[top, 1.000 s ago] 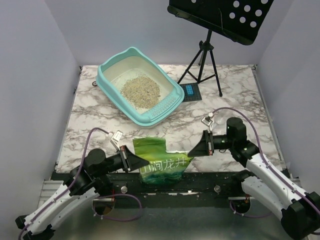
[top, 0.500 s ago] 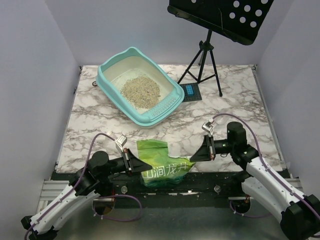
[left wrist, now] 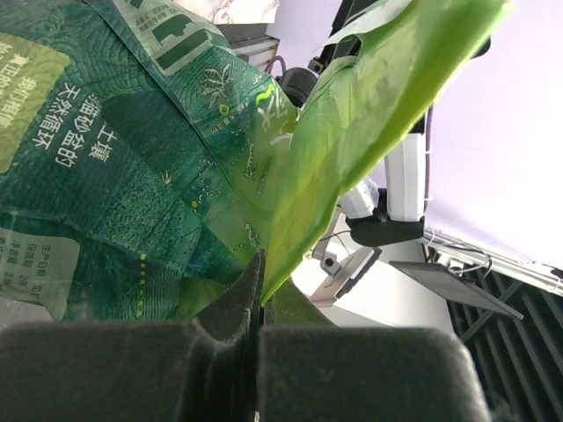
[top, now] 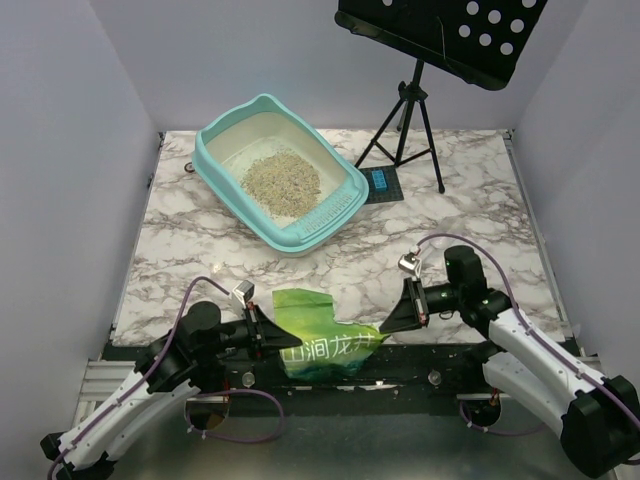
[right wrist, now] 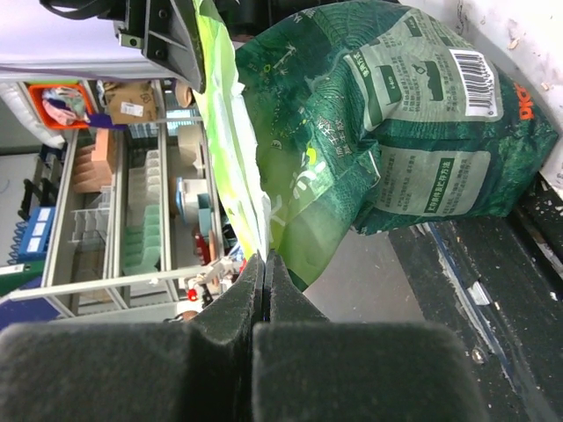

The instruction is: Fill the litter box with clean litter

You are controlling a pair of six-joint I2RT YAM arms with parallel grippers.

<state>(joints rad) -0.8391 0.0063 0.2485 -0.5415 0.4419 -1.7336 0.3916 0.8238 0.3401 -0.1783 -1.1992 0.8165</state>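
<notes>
The light-teal litter box stands at the back left of the marble table, with a loose pile of beige clean litter inside it. A crinkly green foil bag hangs at the table's near edge between my two arms. On its left edge my left gripper is shut; the left wrist view shows the foil pinched in the jaws. At the bag's right corner my right gripper is shut on the foil, as seen at its jaws.
A black tripod with a perforated black music-stand top rises at the back right. A small black-and-blue device lies beside the litter box. Purple cables loop from both wrists. Pale walls enclose the table.
Both grippers have moved down and toward the near edge with the bag, which now sits lower and flatter than a second ago. The litter box and its pile have not moved.
</notes>
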